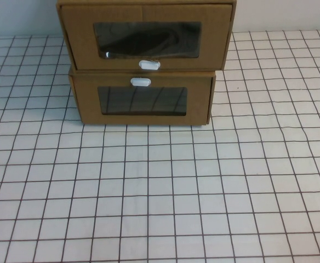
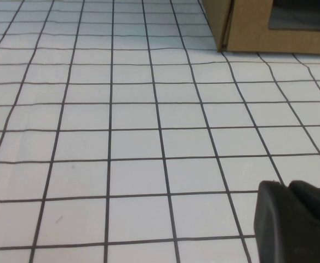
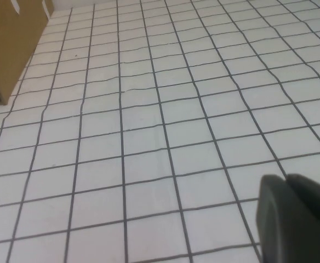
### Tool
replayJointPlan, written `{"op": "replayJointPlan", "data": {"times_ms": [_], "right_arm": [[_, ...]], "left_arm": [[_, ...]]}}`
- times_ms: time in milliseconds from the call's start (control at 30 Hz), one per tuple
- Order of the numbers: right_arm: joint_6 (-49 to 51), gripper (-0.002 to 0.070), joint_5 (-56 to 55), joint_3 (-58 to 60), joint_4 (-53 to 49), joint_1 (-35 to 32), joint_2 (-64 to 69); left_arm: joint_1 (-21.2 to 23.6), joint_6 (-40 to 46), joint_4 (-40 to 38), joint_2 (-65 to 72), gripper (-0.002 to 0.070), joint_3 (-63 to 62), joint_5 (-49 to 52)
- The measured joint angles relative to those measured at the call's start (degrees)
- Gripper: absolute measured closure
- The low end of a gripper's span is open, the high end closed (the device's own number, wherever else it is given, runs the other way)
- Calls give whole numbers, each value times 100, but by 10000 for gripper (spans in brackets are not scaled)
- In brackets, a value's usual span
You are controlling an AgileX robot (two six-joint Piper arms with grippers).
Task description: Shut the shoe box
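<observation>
Well ahead of both claws, at the far side of the gridded worktop [image 1: 165,197], two brown cardboard boxes stand stacked. The upper one is the shoe box [image 1: 146,35], with a clear window [image 1: 147,39] in its front and a small white tab [image 1: 149,64] just below that window. Its front juts a little forward of the lower box [image 1: 143,101], but it looks shut. The lower box carries its own white tab [image 1: 141,82] above its window, and the two tabs sit close together, one over the other. Something dark lies behind the shoe box's window, too dim to name. The left claw [image 2: 294,224] shows only as a dark rounded edge in its wrist view, low over the bare grid, with a corner of the lower box well beyond it; whether its fingers are wide or narrow I cannot tell. The right claw [image 3: 297,219] shows the same way, a dark lump over the white squares, a cardboard side well off from it, and its opening cannot be told either. Neither claw touches a box.
</observation>
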Motion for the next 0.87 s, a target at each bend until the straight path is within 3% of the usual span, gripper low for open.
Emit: {"op": "replayJointPlan", "data": {"times_ms": [233,500,867], "right_arm": [[0,689,0,0,965,0,0],[-22,690,0,0,1005,0,0],[-1859,690,0,0,805,0,0]], "left_arm": [[0,0,0,0,677,0,0],[0,0,0,0,677,0,0],[0,0,0,0,677,0,0]]}}
